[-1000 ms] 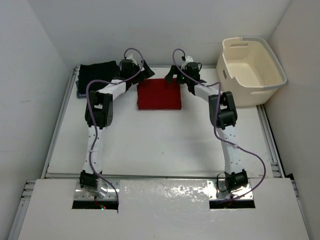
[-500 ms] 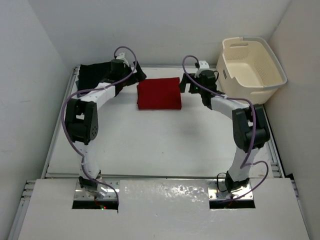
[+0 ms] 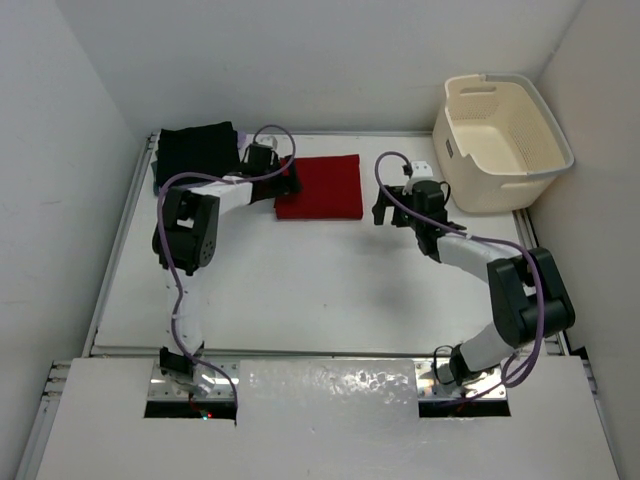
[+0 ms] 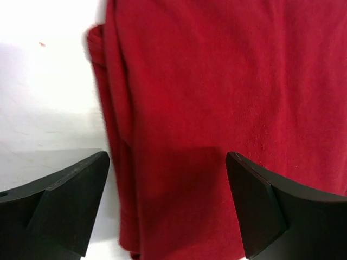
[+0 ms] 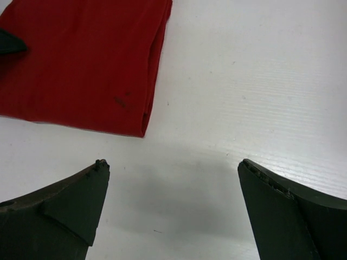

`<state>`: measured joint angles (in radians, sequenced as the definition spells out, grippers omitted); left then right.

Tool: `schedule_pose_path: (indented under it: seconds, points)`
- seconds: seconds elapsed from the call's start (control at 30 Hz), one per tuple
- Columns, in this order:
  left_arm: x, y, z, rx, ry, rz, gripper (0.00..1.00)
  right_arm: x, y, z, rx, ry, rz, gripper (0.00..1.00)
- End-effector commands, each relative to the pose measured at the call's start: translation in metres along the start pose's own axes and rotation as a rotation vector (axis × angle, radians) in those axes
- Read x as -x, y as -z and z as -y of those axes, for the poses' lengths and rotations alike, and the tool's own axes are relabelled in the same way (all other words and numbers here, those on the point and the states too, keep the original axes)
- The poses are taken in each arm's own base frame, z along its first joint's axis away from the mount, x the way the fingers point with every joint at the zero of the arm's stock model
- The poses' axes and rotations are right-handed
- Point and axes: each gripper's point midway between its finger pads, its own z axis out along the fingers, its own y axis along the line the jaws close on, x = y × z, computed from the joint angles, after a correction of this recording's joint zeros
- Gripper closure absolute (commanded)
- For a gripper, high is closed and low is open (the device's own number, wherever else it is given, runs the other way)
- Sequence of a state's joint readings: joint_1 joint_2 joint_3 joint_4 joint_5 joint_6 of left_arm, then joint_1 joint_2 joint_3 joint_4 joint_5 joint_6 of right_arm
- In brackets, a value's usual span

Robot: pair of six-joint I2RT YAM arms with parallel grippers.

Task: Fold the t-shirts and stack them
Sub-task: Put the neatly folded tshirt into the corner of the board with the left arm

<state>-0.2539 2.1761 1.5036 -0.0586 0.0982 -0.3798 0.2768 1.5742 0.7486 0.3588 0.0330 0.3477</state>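
Wide open at left pincer [image 4: 167, 162], straddling layered edge of folded red cloth t-shirt [image 4: 217, 81] directly beneath; wide too at right pincer [image 5: 173, 162], shirt just ahead-left. Might pinch only upper layers, spilling the fold.

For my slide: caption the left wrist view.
Open left gripper above the folded red shirt lying on the table.

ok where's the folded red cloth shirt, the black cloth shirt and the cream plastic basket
folded red cloth shirt [image 3: 322, 186]: top external view, centre
black cloth shirt [image 3: 195, 152]: top external view, upper left
cream plastic basket [image 3: 490, 190]: top external view, near wall
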Motion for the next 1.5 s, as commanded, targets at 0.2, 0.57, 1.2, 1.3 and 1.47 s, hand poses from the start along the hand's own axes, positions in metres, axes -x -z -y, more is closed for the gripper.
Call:
schedule_pose_path:
  seconds: [0.2, 0.57, 1.2, 1.3, 1.47]
  points:
    - [-0.015, -0.027, 0.005, 0.071, -0.036, -0.021, 0.29, 0.029, 0.028, 0.001, -0.018, 0.001, 0.115, 0.01]
    - [0.033, -0.013, 0.02, 0.113, -0.157, 0.108, 1.0, 0.036, 0.047, 0.006, -0.043, 0.033, 0.149, 0.01]
    - [0.193, 0.113, 0.016, 0.206, -0.578, 0.46, 1.0, 0.03, 0.058, 0.02, -0.102, 0.108, 0.143, 0.01]
    - [0.214, 0.126, 0.014, 0.228, -0.61, 0.491, 1.0, 0.031, 0.058, 0.02, -0.099, 0.111, 0.147, 0.01]
    - [0.248, 0.147, 0.02, 0.247, -0.676, 0.519, 1.0, 0.028, 0.058, 0.021, -0.105, 0.111, 0.14, 0.01]
